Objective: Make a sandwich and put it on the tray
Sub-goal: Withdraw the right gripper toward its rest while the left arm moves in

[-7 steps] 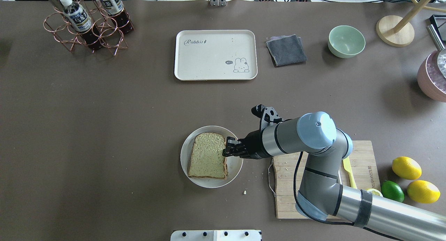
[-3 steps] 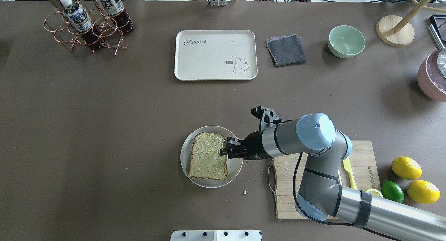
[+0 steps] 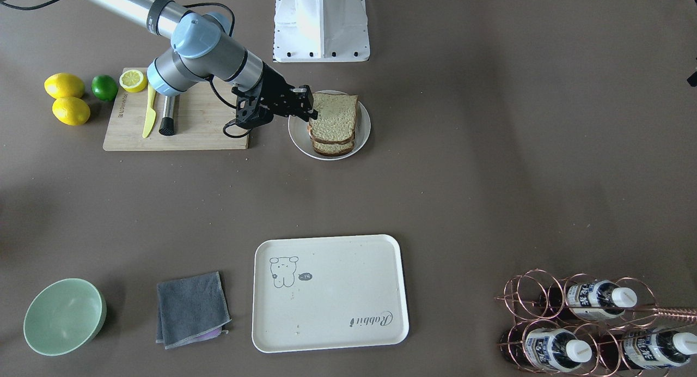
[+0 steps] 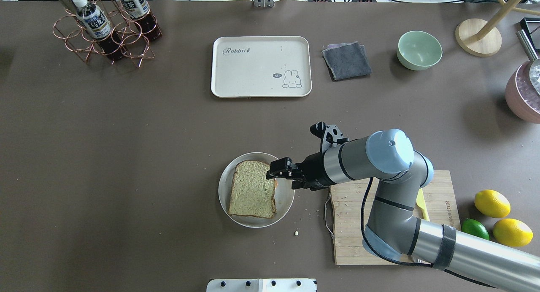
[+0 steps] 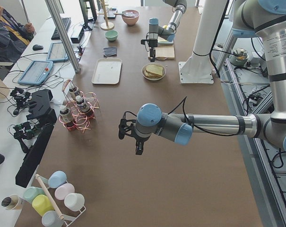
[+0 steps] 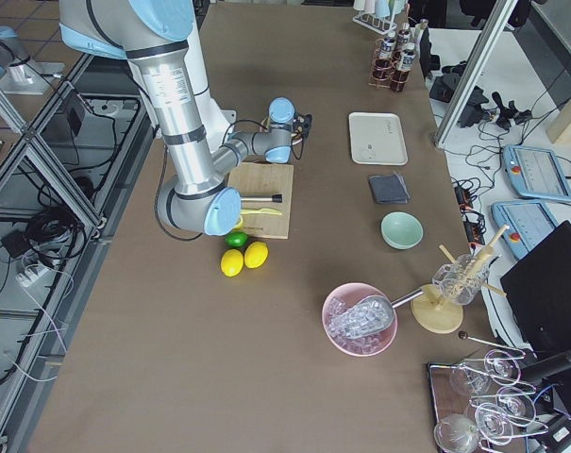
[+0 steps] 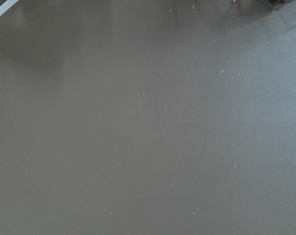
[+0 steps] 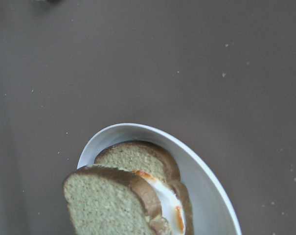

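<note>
The sandwich (image 4: 251,188), two greenish-tan slices with a fried egg between them, lies on a small round white plate (image 4: 284,199). It also shows in the front view (image 3: 333,118) and in the right wrist view (image 8: 123,196), where the egg's white and orange edge shows. My right gripper (image 4: 273,174) is at the sandwich's right far corner and is opening beside its edge. The cream tray (image 4: 260,66) lies empty at the far middle of the table. My left gripper (image 5: 128,137) hangs over bare table far to the left; I cannot tell if it is open.
A wooden cutting board (image 4: 350,224) with a yellow knife (image 4: 423,209) lies under my right arm. Lemons (image 4: 492,203) and a lime (image 4: 475,231) lie beside it. A grey cloth (image 4: 346,60), a green bowl (image 4: 419,50) and a bottle rack (image 4: 105,26) stand along the far side.
My right gripper moved left onto the sandwich's right edge, then turned at the wrist and shifted slightly toward the far side. The sandwich's far right corner shifted a little.
</note>
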You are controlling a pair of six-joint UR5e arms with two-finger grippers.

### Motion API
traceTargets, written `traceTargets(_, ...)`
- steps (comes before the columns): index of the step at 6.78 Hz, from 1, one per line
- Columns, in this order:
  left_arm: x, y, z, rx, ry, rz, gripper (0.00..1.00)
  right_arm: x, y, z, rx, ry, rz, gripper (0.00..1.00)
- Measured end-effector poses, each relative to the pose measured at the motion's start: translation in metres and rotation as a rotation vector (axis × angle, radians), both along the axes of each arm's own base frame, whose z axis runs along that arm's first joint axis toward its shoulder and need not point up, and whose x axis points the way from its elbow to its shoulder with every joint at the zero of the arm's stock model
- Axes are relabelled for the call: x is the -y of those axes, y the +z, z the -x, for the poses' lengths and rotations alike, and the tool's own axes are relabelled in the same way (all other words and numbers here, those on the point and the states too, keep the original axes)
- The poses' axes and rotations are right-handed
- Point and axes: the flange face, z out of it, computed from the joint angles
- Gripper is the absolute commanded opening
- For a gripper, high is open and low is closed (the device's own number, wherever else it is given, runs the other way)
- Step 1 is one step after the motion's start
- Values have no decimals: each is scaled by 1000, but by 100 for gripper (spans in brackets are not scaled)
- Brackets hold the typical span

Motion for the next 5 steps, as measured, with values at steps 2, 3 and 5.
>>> traceTargets(2, 22, -46, -80, -68, 31, 28, 97, 32, 22, -55, -15, -22, 28, 100)
traceTargets(3, 26, -76, -122, -101, 14, 87, 97, 45, 35, -79, -27, -26, 35, 100)
traceTargets(5, 18, -143, -211, -140, -23, 172, 97, 65, 81, -139, -70, -35, 6, 100)
